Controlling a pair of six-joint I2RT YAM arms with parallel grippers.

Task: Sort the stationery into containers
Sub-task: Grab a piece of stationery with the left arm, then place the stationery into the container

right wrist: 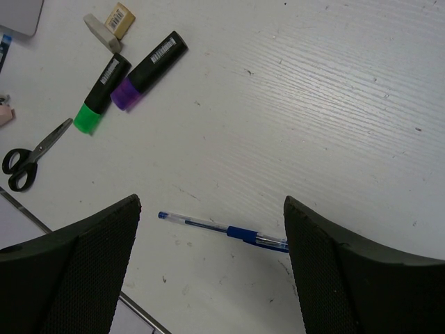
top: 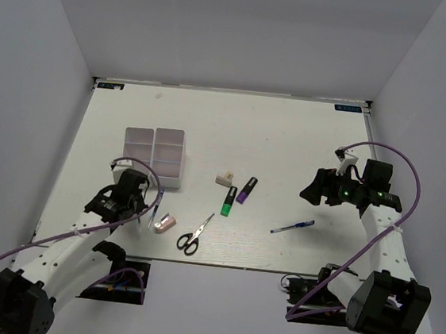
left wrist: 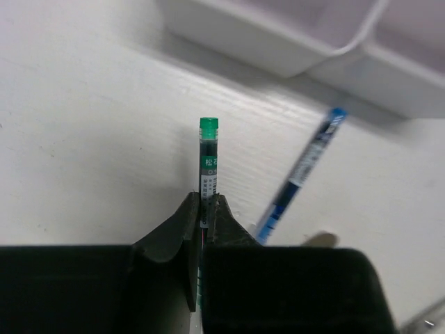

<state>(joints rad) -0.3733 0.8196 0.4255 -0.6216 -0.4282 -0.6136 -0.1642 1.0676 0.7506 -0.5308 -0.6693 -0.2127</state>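
While left tool [left wrist: 206, 209] pinches one tube [left wrist: 208, 156] | 2 highlighters [right wrist: 99, 94] [right wrist: 148, 72] | 1 scissors [right wrist: 35, 156]

The left pincer [left wrist: 206, 207], its arm stretched forward and low, clamps a thin green-capped tube [left wrist: 208, 149]; the right pincer [right wrist: 212, 205] hovers raised, jaws spread wide.

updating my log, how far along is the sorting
Barely started: no item shows in the tray. In hand: the left tool is shut on a thin green-capped tube beside the tray. The right tool hangs open over a blue pen. Left: a second pen, scissors, green highlighter, purple highlighter, beige block, pink block.
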